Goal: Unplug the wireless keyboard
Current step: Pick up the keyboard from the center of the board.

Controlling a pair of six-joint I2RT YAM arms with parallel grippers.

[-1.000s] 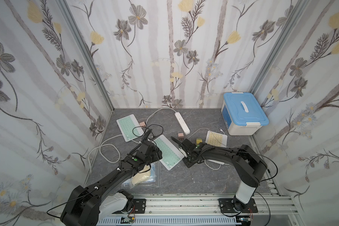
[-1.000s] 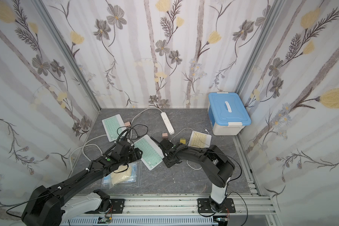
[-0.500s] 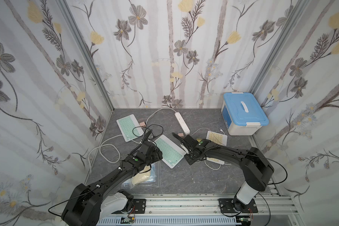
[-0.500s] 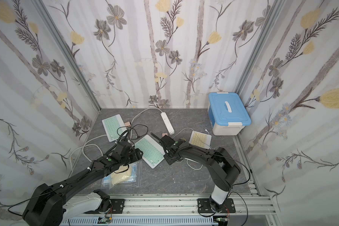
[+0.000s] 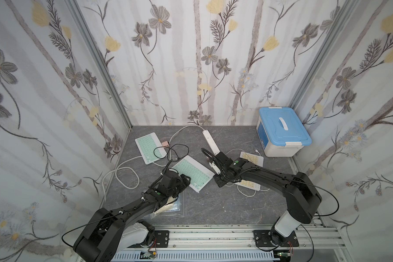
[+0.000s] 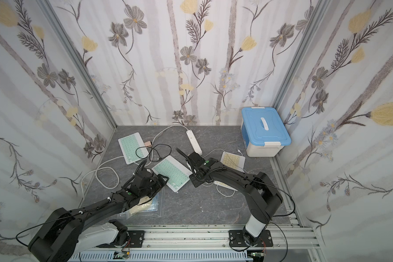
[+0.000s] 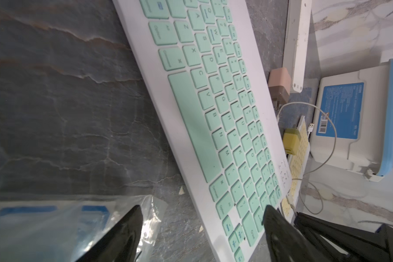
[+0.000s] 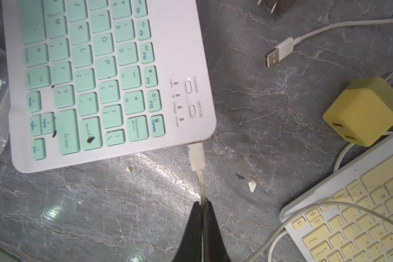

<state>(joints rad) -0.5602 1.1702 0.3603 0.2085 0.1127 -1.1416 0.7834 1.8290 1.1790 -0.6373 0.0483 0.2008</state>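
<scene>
Right hand [image 8: 203, 203] is clamping, jaws fully closed, the thin white charging cable [image 8: 201, 183] just behind its plug [image 8: 197, 156], which is sitting at the corner port of the mint-green wireless keyboard [image 5: 192, 173]; whether the plug is seated or barely out cannot be told. The keyboard is lying near the centre of the bench [image 5: 213, 208], with the right hand working at its 3 o'clock end. The left hand [image 7: 202, 217] is at its 8 o'clock corner, jaws standing wide and holding nothing, one finger over the keys and one over a plastic bag [image 7: 43, 226]. Judged risks: the cable slipping or straining, since the grip is missing the plug shell; the unpinned keyboard sliding along with the pull; an off-axis tug binding the plug; slack dragging across the yellow keyboard [image 8: 349, 226] toward 4 o'clock.
</scene>
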